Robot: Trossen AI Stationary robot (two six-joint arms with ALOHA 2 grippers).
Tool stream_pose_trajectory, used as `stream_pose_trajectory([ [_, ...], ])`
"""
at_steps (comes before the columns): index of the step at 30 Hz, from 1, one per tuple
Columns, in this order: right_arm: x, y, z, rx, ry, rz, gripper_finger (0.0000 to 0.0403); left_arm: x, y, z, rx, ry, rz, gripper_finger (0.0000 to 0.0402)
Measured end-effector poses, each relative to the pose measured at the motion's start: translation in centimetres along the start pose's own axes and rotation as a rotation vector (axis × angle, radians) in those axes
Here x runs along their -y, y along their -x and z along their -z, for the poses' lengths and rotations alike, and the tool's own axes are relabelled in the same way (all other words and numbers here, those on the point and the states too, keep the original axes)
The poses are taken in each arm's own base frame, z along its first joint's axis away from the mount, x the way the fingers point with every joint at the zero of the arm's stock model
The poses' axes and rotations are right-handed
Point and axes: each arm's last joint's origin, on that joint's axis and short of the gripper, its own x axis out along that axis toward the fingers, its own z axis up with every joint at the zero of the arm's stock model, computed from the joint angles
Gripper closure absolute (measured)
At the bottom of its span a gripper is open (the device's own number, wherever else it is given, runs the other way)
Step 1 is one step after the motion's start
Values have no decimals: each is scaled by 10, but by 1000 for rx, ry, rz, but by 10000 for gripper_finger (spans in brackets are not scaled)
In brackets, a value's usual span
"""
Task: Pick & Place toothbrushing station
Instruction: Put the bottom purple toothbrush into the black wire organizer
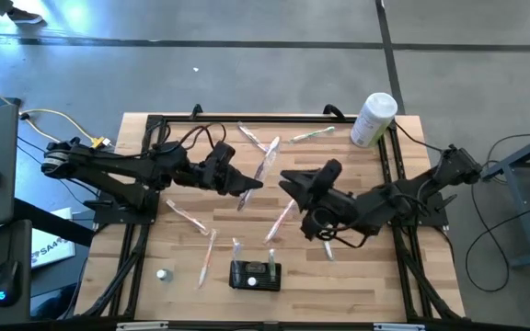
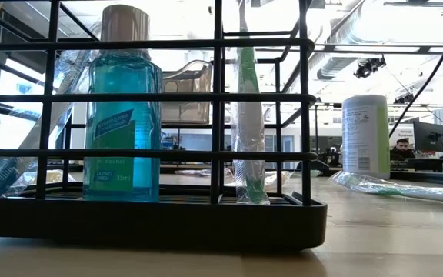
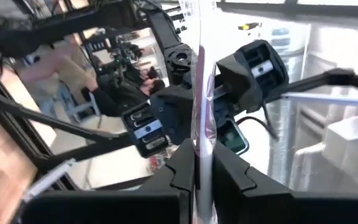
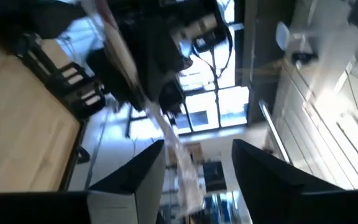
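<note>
The toothbrushing station (image 1: 254, 275) is a low black wire holder near the table's front edge. In the low view (image 2: 152, 219) it holds a blue mouthwash bottle (image 2: 121, 123) and a wrapped green toothbrush (image 2: 248, 115), both upright. My left gripper (image 1: 249, 184) is at mid-table, shut on a clear-wrapped toothbrush (image 1: 265, 165). My right gripper (image 1: 293, 180) faces it from the right and is open. In the right wrist view its fingers stand on either side of that wrapped toothbrush (image 4: 176, 155); I cannot tell whether they touch it. My left gripper pinches the wrapped toothbrush between its two fingers (image 3: 229, 174), on the wrapper (image 3: 201, 158) nearer its near end. The fingers come roughly level from the table's left. The long package sticks out past the fingertips toward my right gripper (image 3: 241, 81), clear of the table.
Several other wrapped toothbrushes lie loose on the wood, among them some at the far side (image 1: 311, 135), the left (image 1: 187, 216) and the middle (image 1: 282, 221). A tall white cylinder (image 1: 373, 118) stands at the far right corner. A small white cap (image 1: 163, 274) lies front left.
</note>
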Motion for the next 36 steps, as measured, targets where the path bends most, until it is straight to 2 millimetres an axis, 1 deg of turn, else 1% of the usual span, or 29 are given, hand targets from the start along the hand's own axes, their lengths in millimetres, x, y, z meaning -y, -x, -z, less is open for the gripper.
stream_pose_trajectory([
  [4, 2, 6, -2, -80, -48, 35, 218, 12, -2, -3, -9, -125, -30, 378],
  [8, 4, 14, -3, -100, -119, 45, 224, 25, -4, -6, -36, -274, -103, 378],
  [13, 18, 30, 3, -110, -265, 70, 231, 43, -4, -12, -21, -466, -186, 378],
  [16, 34, 42, 14, -130, -409, 97, 231, 50, -3, -14, -10, -557, -199, 378],
  [18, 46, 51, 28, -151, -525, 120, 231, 53, -3, -15, -10, -609, -194, 378],
  [20, 58, 61, 42, -140, -679, 124, 231, 54, -3, -16, -11, -659, -212, 378],
  [22, 65, 70, 57, -82, -832, 80, 231, 51, -2, -16, -9, -706, -250, 378],
  [24, 72, 78, 70, 12, -1003, -17, 231, 48, -1, -16, -11, -749, -303, 378],
  [27, 75, 84, 78, 135, -1202, -201, 231, 43, 0, -16, -16, -827, -375, 378],
  [29, 74, 84, 80, 170, -1272, -291, 231, 42, 0, -15, -10, -872, -403, 378],
  [31, 72, 80, 79, 182, -1302, -344, 231, 41, -4, -10, 23, -919, -417, 378],
  [34, 67, 72, 76, 169, -1317, -368, 231, 41, -13, 2, 13, -1033, -390, 378],
  [36, 63, 64, 71, 153, -1342, -360, 231, 39, -17, 11, 1, -1096, -388, 378],
])
